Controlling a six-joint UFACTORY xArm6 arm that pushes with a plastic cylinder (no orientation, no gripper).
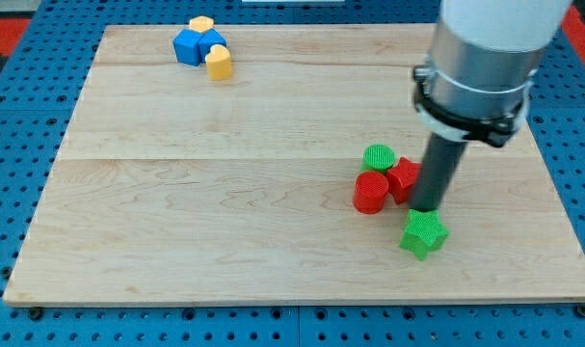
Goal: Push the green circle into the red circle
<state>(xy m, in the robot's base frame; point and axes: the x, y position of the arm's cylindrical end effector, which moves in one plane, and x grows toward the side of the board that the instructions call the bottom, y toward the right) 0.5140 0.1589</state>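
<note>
The green circle (379, 157) sits right of the board's middle, touching the top of the red circle (370, 191). A red star-like block (403, 178) lies against the red circle's right side. A green star block (423, 233) lies just below them. My tip (426, 208) stands at the right of the red star block and just above the green star, down and to the right of the green circle.
A blue block (193, 45), a yellow hexagon-like block (201, 24) and another yellow block (218, 63) cluster at the view's top left. The wooden board (176, 212) lies on a blue pegboard; the arm's grey body (485, 67) hangs at the upper right.
</note>
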